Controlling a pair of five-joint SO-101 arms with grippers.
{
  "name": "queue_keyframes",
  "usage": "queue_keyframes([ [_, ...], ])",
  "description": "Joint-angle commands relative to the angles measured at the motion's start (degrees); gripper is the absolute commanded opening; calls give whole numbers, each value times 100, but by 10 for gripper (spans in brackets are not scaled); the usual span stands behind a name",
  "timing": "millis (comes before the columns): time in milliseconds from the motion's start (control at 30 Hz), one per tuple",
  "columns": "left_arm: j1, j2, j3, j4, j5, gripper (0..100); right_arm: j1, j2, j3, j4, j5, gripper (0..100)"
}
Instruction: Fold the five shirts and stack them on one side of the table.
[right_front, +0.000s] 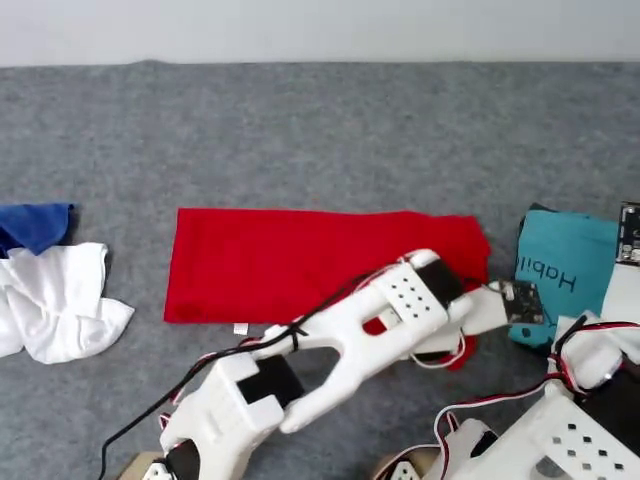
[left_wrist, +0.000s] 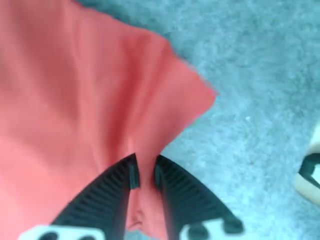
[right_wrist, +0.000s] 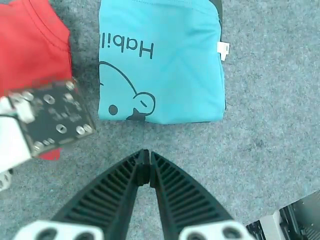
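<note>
Long red cloth shirt (right_front: 300, 262) flat mid-frame on grey surface (right_front: 300, 130), L gripper (left_wrist: 145, 172) fingers pinching its lower-right corner, R gripper (right_wrist: 146, 170) fingers pressed together nr folded teal shirt (right_wrist: 160, 60), far right.

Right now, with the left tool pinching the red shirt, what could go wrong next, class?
1. The left tool holds only a thin pinch at the red shirt's edge; it might slip out when pulled.
2. The right tool sits close beside the left arm; they could collide.
3. The folded teal shirt lies right next to both; a swing may rumple it.
</note>
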Motion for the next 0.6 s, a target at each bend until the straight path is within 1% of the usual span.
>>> queue_keyframes([
  [0,-325,-422,-277,-167,-35,6,48,-75,-273,119,-26,14],
  [200,-932,-422,-365,-677,-35,9,48,-84,-273,119,-26,13],
  [400,-1248,-413,-347,-1336,-9,95,48,-84,-273,127,-26,13],
  [567,-1433,-211,-365,-1565,-35,109,48,-84,-273,233,-35,12],
])
